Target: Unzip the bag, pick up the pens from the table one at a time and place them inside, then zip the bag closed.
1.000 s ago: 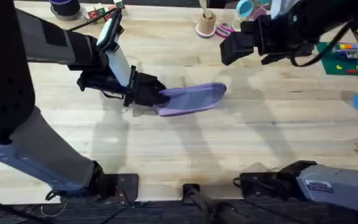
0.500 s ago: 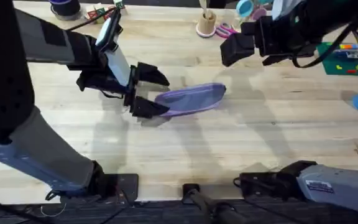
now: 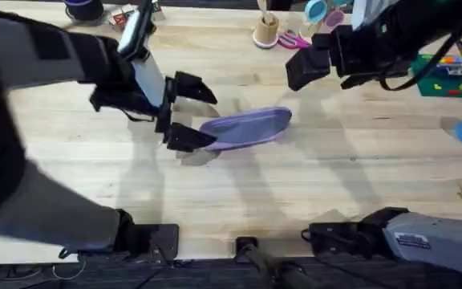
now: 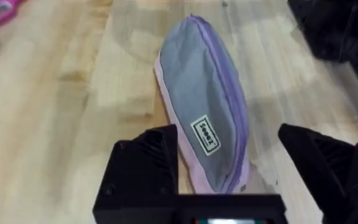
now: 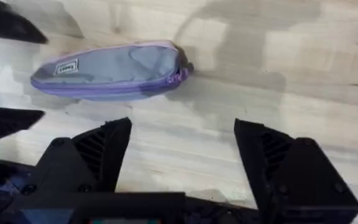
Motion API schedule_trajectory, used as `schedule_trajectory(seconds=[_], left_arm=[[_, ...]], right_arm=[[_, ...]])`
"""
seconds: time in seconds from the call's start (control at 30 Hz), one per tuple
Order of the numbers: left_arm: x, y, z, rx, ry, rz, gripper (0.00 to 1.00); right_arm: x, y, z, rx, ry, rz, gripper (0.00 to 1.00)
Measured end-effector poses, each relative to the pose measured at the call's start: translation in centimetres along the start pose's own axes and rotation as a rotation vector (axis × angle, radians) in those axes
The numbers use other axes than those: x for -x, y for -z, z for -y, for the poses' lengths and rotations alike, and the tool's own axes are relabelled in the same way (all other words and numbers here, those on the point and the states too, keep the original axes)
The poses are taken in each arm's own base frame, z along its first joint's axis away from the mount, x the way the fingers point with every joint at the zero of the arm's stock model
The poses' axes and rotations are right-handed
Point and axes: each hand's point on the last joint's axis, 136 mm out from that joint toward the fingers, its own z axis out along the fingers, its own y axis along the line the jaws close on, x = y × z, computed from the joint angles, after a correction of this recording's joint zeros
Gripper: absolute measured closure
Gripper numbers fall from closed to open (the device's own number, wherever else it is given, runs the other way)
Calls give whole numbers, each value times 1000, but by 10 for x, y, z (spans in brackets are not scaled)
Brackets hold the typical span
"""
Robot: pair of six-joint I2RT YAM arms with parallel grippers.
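We see the bag (image 3: 245, 128) lying flat on the table (image 3: 311, 185), its zipper line apparently shut along the top and no pens in sight on the bare wood around it. Our left gripper (image 3: 189, 112) stands just off the bag's near end with its fingers spread wide, gripping nothing; our right gripper (image 3: 307, 66) hangs above and beyond the far end, fingers likewise parted and empty.

The risk, as we judge it, is the soft fabric — with nothing pinning it, a pull on the zipper tab could drag or twist the whole pouch. The tab itself is too small for us to place for certain.

Further back sit scissors (image 3: 291, 38) and a small wooden cup (image 3: 265, 30) — well apart, blocking nothing.
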Motion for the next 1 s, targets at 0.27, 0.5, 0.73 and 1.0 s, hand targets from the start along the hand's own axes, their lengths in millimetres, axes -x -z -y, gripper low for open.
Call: schedule_trajectory(seconds=[0.27,0.5,0.73,1.0], left_arm=[[38,32,5,150,-175,-209,4],[60,63,19,372,-76,-342,4],[80,103,36,718,198,-345,4],[101,135,60,985,378,-196,4]], right_arm=[[-12,1,3,-13,0,-49,5],[-17,21,5,3,0,11,5],[-32,60,9,34,0,125,5],[-38,77,11,50,-1,187,6]])
